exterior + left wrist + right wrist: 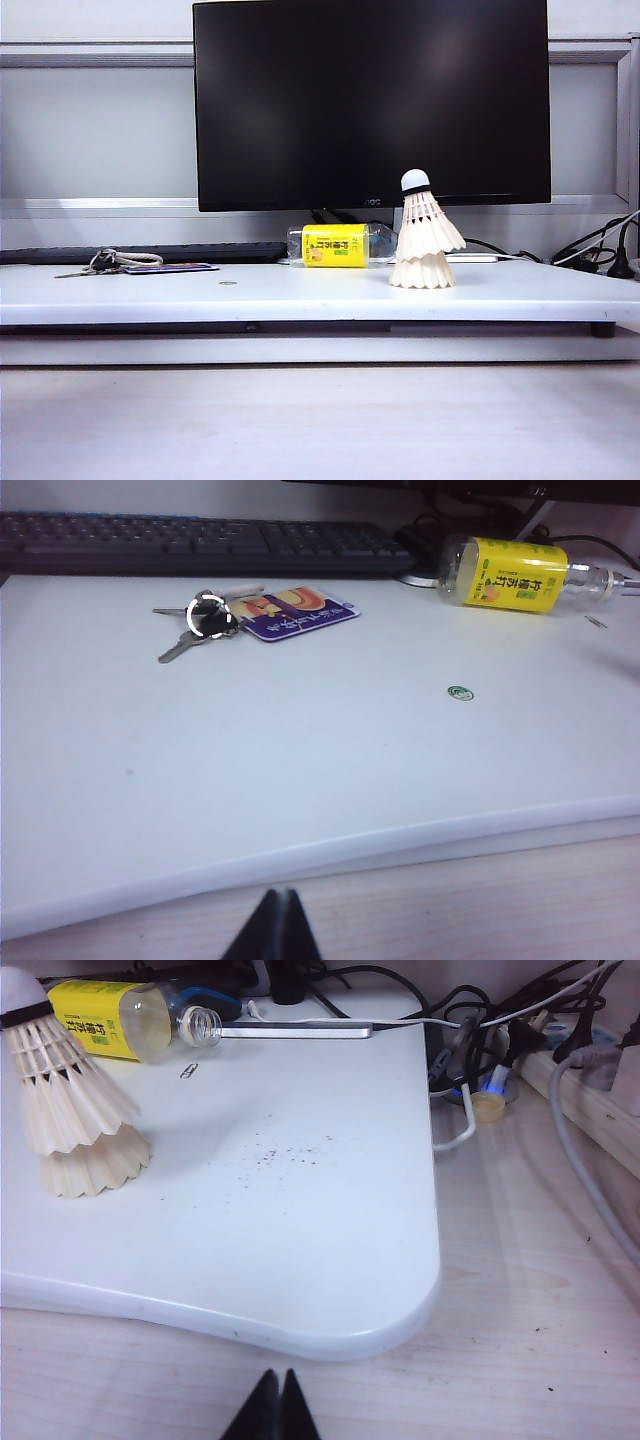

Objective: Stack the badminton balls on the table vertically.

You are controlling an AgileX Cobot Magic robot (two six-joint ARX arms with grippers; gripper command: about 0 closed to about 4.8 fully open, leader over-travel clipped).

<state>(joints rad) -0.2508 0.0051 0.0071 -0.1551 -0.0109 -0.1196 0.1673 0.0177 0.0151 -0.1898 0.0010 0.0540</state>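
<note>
Two cream-white badminton balls [425, 240] stand upright as one stack on the white table [250, 295], right of centre in the exterior view, one skirt nested over the other with the cork tip on top. The same stack of badminton balls [70, 1110] shows in the right wrist view on the table [300, 1220]. My left gripper [280, 895] is shut and empty, hovering over the lower wood-grain surface in front of the table [300, 760]. My right gripper [277, 1375] is also shut and empty, off the table's rounded corner. Neither gripper appears in the exterior view.
A yellow-labelled bottle [335, 245] lies on its side behind the stack. Keys [205, 620] and a purple card [290, 613] lie at the left, with a small green dot [460, 693] mid-table. A black monitor [370, 100], a keyboard [200, 540] and cables [500, 1050] sit behind.
</note>
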